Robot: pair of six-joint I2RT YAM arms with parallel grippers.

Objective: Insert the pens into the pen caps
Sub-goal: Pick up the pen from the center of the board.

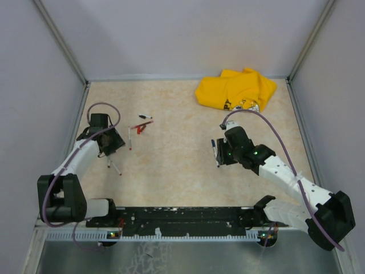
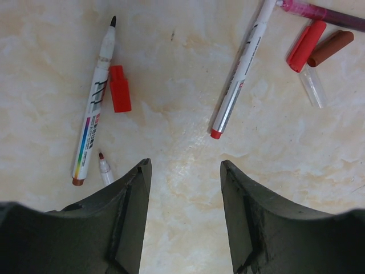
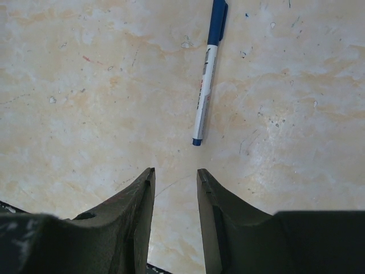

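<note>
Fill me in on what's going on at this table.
Two robot arms are working on capping marker pens, and neither holds anything. The left pincer stands open and empty above a scatter of pens and loose caps: an uncapped black-tipped pen with a red cap beside it, and another pen with a red end. The right pincer, also open and empty, hangs over a blue-capped pen lying alone. A yellow cloth sits at the far side.

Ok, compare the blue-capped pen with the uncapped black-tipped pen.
The blue-capped pen wears its cap; the black-tipped pen shows a bare tip. The blue-capped pen lies alone; the black-tipped pen has a loose red cap beside it. Both have white barrels and lie flat.
</note>
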